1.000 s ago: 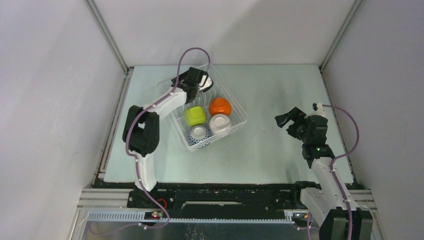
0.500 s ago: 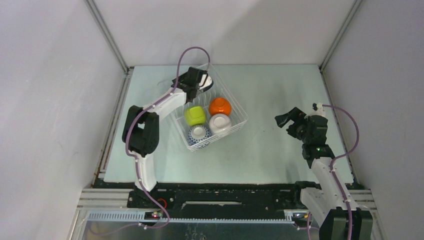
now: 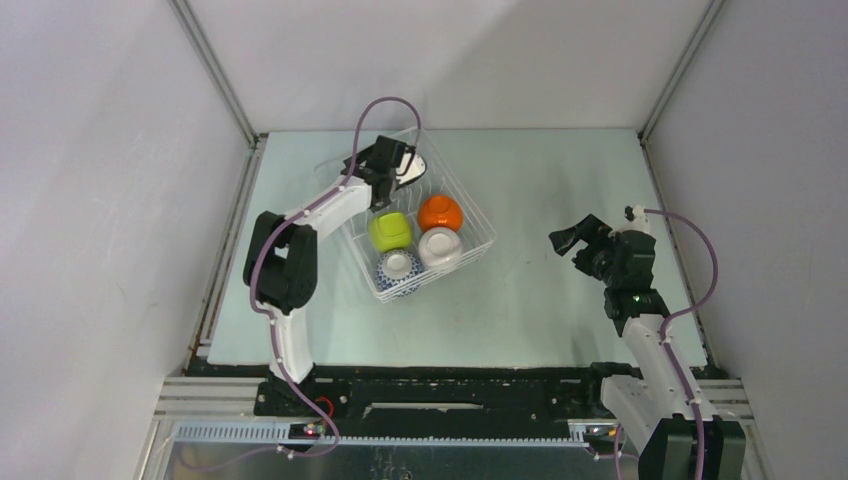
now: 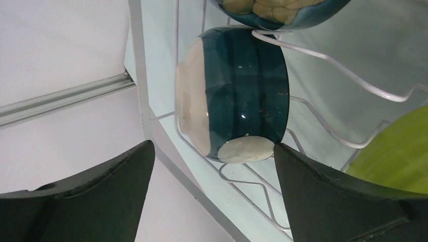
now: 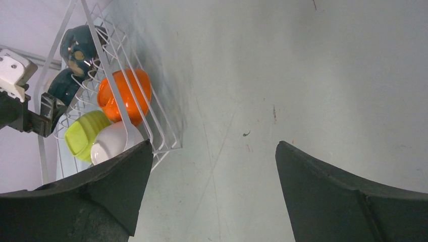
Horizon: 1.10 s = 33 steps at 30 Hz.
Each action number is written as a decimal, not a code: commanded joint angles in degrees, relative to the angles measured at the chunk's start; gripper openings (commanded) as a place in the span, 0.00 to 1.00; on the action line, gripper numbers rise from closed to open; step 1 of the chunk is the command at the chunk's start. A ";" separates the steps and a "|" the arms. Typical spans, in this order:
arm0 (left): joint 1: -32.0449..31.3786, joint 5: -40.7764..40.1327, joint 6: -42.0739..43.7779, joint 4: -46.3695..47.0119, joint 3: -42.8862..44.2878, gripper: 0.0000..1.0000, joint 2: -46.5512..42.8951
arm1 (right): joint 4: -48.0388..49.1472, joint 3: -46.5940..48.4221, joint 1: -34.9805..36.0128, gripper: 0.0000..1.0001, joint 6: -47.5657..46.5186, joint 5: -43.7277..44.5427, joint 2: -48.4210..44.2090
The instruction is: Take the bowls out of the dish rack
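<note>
1. In the left wrist view, the left gripper (image 4: 213, 151) is wide open and empty, its fingers either side of a teal bowl (image 4: 237, 91) on edge in the rack (image 4: 323, 58).
2. From above, the arm hides that bowl.
3. The right gripper (image 3: 568, 238) is open and empty over the bare table (image 3: 540, 300), well apart from the rack.
4. The lime bowl (image 4: 398, 151) is cut off at the frame edge.

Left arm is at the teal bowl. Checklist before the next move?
1. Left gripper open: ok.
2. Teal bowl centred between its fingers: not ok, it sits towards the right finger.
3. Fingers deep enough round the bowl: not ok, the tips only reach its near side.
4. Finger clear of lime bowl: cannot tell.
5. Rack wires clear of the lift path: cannot tell.
6. Right gripper open, away from rack: ok.
</note>
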 commanded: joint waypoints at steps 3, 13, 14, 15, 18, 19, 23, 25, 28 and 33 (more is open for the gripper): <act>0.76 2.21 0.49 -2.82 0.33 0.97 0.52 | 1.36 -0.22 -0.20 1.00 -0.32 -0.21 -0.23; 1.24 8.67 -0.90 -12.15 5.02 1.00 3.34 | 1.36 -0.22 -0.20 1.00 -0.27 -0.26 -0.06; 1.39 8.53 -1.02 -12.14 5.37 1.00 3.95 | 1.36 -0.22 -0.22 1.00 -0.29 -0.21 0.01; 1.40 8.22 -1.19 -12.44 5.94 1.00 4.70 | 1.36 -0.22 -0.22 1.00 -0.30 -0.12 -0.01; 1.51 8.01 -1.54 -13.38 7.56 1.00 6.52 | 1.36 -0.22 -0.21 1.00 -0.29 -0.15 0.19; 1.61 8.10 -1.72 -13.36 7.83 1.00 6.84 | 2.64 -0.22 -0.20 1.00 -0.32 -0.17 0.23; 2.01 6.57 -2.26 -11.91 7.82 1.00 6.96 | 3.18 -0.21 -0.21 1.00 -0.23 -0.11 0.32; 2.01 2.79 -2.41 -8.85 7.05 0.99 6.14 | 3.29 -0.22 -0.20 1.00 -0.21 -0.25 0.37; 2.01 -1.81 -1.95 -2.66 4.77 0.97 3.70 | 3.30 -0.22 -0.20 1.00 -0.18 -0.32 0.34; 1.95 -5.31 -0.67 4.79 2.08 0.94 1.00 | 3.30 -0.17 -0.20 1.00 -0.12 -0.73 0.45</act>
